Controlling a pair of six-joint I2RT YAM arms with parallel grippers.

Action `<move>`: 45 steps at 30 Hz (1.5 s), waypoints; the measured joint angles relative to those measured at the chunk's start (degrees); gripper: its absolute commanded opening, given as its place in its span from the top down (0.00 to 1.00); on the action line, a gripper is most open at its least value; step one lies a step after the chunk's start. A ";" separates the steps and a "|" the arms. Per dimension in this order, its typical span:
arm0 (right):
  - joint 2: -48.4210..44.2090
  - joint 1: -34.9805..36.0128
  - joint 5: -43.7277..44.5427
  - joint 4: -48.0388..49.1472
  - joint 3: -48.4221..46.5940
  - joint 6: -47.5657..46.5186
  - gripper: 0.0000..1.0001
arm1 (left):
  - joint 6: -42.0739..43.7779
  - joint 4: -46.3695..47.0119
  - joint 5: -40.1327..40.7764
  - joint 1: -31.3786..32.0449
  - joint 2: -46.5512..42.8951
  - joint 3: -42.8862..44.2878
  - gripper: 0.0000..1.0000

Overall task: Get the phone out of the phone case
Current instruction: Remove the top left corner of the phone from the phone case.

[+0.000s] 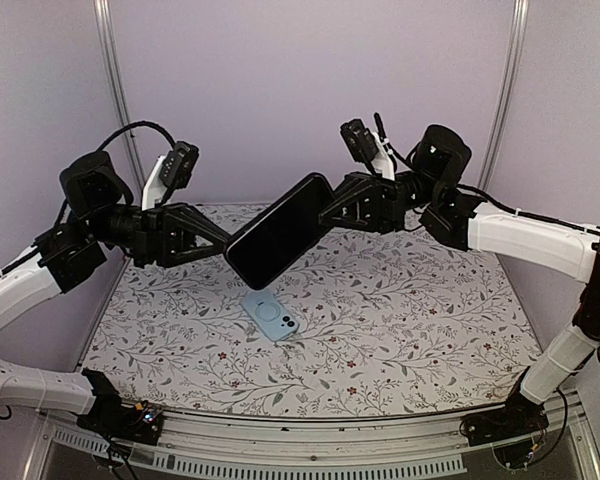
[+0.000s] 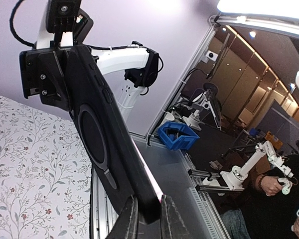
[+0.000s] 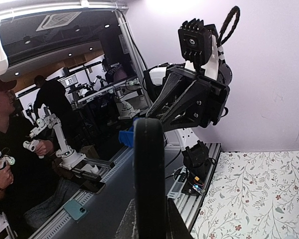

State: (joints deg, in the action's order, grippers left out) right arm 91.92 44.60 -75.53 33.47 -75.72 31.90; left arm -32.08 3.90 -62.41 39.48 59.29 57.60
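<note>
A black phone in a black case (image 1: pixel 280 230) hangs tilted in the air above the middle of the table, held between both grippers. My left gripper (image 1: pixel 228 240) is shut on its lower left end and my right gripper (image 1: pixel 325 212) is shut on its upper right end. In the left wrist view the case back with a round ring (image 2: pixel 97 134) faces the camera, and my left gripper (image 2: pixel 147 214) pinches its near corner. In the right wrist view the phone's edge (image 3: pixel 149 169) stands upright in my right gripper (image 3: pixel 149 230).
A light blue phone-shaped item with a ring on its back (image 1: pixel 271 314) lies on the floral mat (image 1: pixel 430 330) just below the held phone. Purple walls close in the back and sides. A blue bin (image 2: pixel 178 135) and a person (image 3: pixel 10 149) are off the table.
</note>
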 measured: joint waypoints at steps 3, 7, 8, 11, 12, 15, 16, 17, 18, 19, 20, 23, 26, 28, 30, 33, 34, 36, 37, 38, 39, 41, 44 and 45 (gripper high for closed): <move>0.00 -0.55 0.26 0.00 0.07 0.04 1.00 | 1.46 -1.81 2.16 0.00 -0.09 0.42 1.00; -0.31 -1.16 1.33 0.04 1.16 0.13 1.00 | 2.93 -2.78 4.68 0.00 -0.07 0.48 1.00; -0.52 -1.31 1.68 0.04 1.64 0.15 1.00 | 3.37 -3.15 5.40 0.00 0.00 0.52 1.00; -1.46 -1.73 3.06 0.00 3.23 0.17 1.00 | 4.37 -3.85 7.06 -0.02 0.66 0.90 1.00; -1.79 -1.92 3.61 -0.04 3.74 0.20 1.00 | 4.72 -4.00 7.80 -0.13 0.92 1.09 1.00; -2.36 -2.12 5.35 -0.55 4.24 0.28 1.00 | 6.43 -4.24 11.04 -0.44 1.31 1.62 1.00; -2.49 -2.12 6.14 -0.96 4.24 0.42 1.00 | 7.04 -4.04 12.55 -0.50 1.36 1.77 1.00; -2.49 -2.08 7.04 -1.46 4.24 0.52 1.00 | 7.69 -3.56 14.47 -0.50 1.62 2.08 1.00; -2.49 -1.75 8.35 -2.12 4.24 0.63 1.00 | 8.31 -2.95 16.20 -0.48 2.03 2.40 1.00; -2.49 -1.09 9.44 -2.78 4.31 0.76 1.00 | 8.96 -2.14 18.67 -0.37 2.93 2.86 1.00; -2.47 -0.07 10.67 -3.26 4.46 0.90 1.00 | 9.62 -1.68 20.68 -0.31 3.96 3.17 1.00; -2.51 3.37 12.20 -3.04 4.46 1.11 1.00 | 11.15 -2.51 25.49 -0.20 8.04 2.97 1.00; -2.51 4.92 12.22 -3.02 4.46 1.25 1.00 | 12.13 -5.11 27.50 -0.20 9.86 2.47 1.00; -2.51 4.79 12.28 -3.02 4.46 1.27 1.00 | 12.57 -6.05 27.96 -0.17 9.81 2.40 1.00; -2.51 4.44 12.57 -3.02 4.46 1.27 1.00 | 12.94 -6.38 28.26 -0.15 9.27 2.40 0.94; -2.51 4.04 13.09 -3.02 4.46 1.29 1.00 | 13.75 -6.91 28.61 -0.13 7.91 2.40 0.76; -2.56 3.91 13.42 -3.04 4.50 1.31 1.00 | 13.94 -7.37 28.74 -0.11 7.17 2.40 0.71; -2.95 3.72 14.16 -3.02 4.98 1.36 1.00 | 14.95 -8.35 29.18 -0.11 5.53 2.47 0.62; -3.34 3.65 14.53 -3.04 5.44 1.40 1.00 | 15.72 -8.83 29.53 -0.11 4.83 2.54 0.58; -3.96 3.52 15.04 -3.06 6.21 1.44 1.00 | 16.11 -9.27 29.99 -0.11 3.93 2.54 0.57; -4.70 3.41 15.50 -3.06 6.99 1.46 1.00 | 16.76 -9.57 30.27 -0.13 3.13 2.54 0.56; -5.86 3.34 16.11 -3.08 7.96 1.46 1.00 | 17.64 -10.05 31.21 -0.46 1.46 2.47 0.54; -7.13 3.34 17.81 -3.08 8.20 1.51 1.00 | 18.43 -9.75 33.14 -1.36 -0.85 1.75 0.46; -7.52 3.34 18.62 -3.06 8.20 1.51 1.00 | 18.56 -9.38 33.83 -1.92 -1.77 1.03 0.40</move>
State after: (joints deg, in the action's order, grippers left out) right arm 84.40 47.94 -56.90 30.41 -67.53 33.41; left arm -13.52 -5.48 -28.58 37.56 57.52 58.63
